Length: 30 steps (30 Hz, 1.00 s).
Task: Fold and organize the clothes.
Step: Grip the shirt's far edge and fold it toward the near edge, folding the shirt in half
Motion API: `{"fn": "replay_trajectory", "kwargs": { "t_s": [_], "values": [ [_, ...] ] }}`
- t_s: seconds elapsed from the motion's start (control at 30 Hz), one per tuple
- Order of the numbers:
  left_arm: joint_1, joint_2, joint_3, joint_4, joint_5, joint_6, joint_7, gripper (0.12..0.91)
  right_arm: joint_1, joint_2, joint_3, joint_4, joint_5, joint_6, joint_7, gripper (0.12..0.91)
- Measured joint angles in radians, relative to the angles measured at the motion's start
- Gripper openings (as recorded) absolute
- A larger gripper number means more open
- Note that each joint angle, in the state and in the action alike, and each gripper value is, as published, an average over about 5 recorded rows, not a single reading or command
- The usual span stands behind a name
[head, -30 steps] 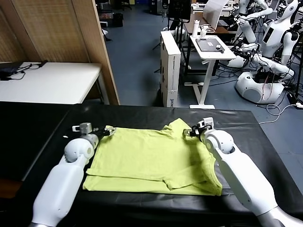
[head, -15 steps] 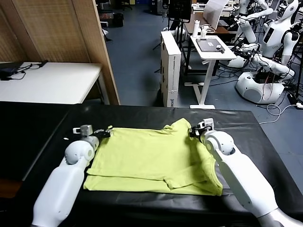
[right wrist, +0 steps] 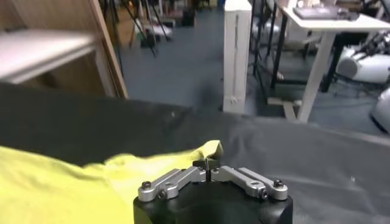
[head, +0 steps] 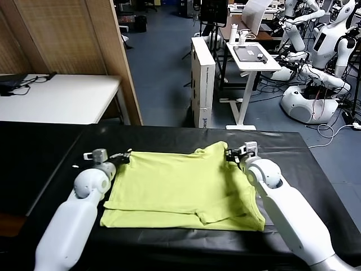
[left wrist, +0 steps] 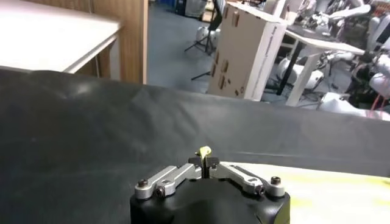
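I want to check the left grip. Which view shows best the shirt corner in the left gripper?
The left wrist view: a tip of the T-shirt pokes from the shut left gripper. The head view shows it small; the right wrist view, not at all.

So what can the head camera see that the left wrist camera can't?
Only the head view shows the whole green T-shirt spread flat, both arms, and the right gripper pinching its far right corner. Only the left wrist view shows, close up, a tiny tuft of green cloth nipped in the shut left gripper. Both show the black table and the white box on the floor behind.
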Motion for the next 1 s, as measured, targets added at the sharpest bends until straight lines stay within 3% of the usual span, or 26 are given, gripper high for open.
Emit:
{"fn": "replay_trajectory", "kwargs": {
  "t_s": [0.57,1.0],
  "values": [
    [0.330,0.021,-0.172,-0.333,0.011,-0.004,0.014,0.181,-0.253,-0.108,0.157,0.314,0.039,-0.055,-0.007,0.140],
    [0.580,0.006,-0.225,-0.511,0.109,0.026,0.019,0.189,-0.553,-0.221,0.278,0.529,0.029,-0.104,0.002,0.140]
  ]
}}
